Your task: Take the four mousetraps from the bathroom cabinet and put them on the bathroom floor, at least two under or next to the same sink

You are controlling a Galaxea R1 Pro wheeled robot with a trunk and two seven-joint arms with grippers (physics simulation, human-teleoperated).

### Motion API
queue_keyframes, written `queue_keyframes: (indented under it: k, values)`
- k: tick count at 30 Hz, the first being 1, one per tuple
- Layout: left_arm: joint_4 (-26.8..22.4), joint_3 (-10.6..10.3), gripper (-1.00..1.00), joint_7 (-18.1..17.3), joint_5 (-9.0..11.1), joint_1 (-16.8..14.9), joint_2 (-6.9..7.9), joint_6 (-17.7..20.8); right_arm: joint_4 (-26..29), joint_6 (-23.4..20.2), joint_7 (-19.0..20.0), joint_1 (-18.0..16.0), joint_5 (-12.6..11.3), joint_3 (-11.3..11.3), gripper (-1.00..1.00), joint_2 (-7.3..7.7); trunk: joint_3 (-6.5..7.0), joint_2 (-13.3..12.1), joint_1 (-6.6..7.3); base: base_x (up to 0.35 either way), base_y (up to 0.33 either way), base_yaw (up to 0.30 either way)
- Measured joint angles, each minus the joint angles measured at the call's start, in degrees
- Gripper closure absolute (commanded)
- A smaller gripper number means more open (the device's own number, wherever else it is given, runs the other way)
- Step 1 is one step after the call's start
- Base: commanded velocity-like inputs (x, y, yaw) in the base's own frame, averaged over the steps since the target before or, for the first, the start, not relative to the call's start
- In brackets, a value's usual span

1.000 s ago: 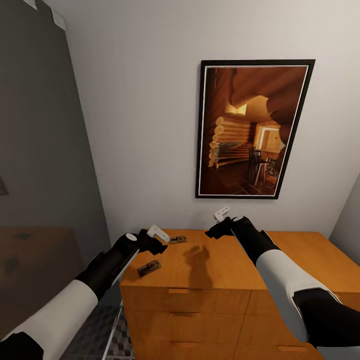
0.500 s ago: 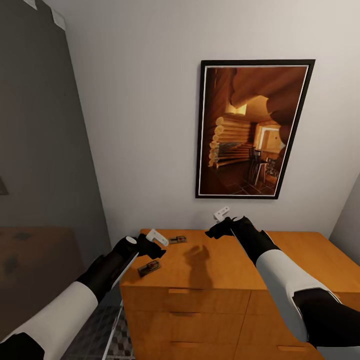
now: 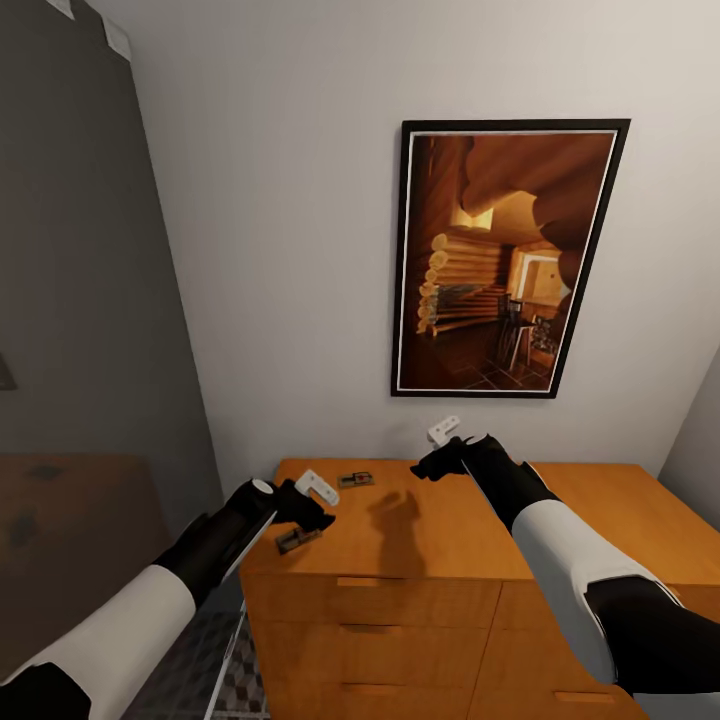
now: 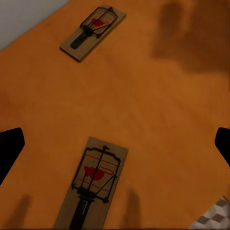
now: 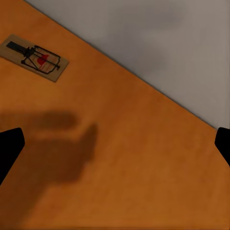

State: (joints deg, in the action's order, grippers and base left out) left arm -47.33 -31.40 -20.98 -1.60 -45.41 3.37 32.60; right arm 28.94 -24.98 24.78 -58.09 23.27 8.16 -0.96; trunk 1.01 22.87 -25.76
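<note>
Left gripper (image 3: 312,505) jaws wide, empty, over trap (image 4: 93,184) at cabinet (image 3: 450,540) front-left edge; a nudge could knock it off. Right gripper (image 3: 437,457) wide, empty.

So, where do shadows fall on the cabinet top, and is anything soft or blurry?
Head view: a dark arm shadow lies mid-top on the cabinet. Left wrist view: the near mousetrap is sharp, with faint shadow streaks beside it. Right wrist view: a soft-edged shadow spreads below the far mousetrap.
</note>
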Motion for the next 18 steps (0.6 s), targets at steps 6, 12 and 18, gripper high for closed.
queue_keyframes:
  k: [6,12,18]
  values:
    - [2.71,0.17,-1.00,-0.26,-0.16,0.00,-0.44,-0.76,-0.87,0.02,0.03,0.00,0.02,0.00,-1.00,0.00,0.00,0.00,0.00,0.000,0.000,0.000]
    - [8.39,0.09,-1.00,-0.06,-0.33,-0.11,-0.82,-3.84,-1.17,0.02,0.02,0.00,0.03,-0.01,-1.00,0.00,0.00,0.00,0.00,0.000,0.000,0.000]
    - [14.86,0.21,-1.00,0.01,-0.43,-0.56,-2.02,-10.18,-1.27,0.03,0.00,0.00,0.03,-0.01,-1.00,0.00,0.00,0.00,0.00,0.000,0.000,0.000]
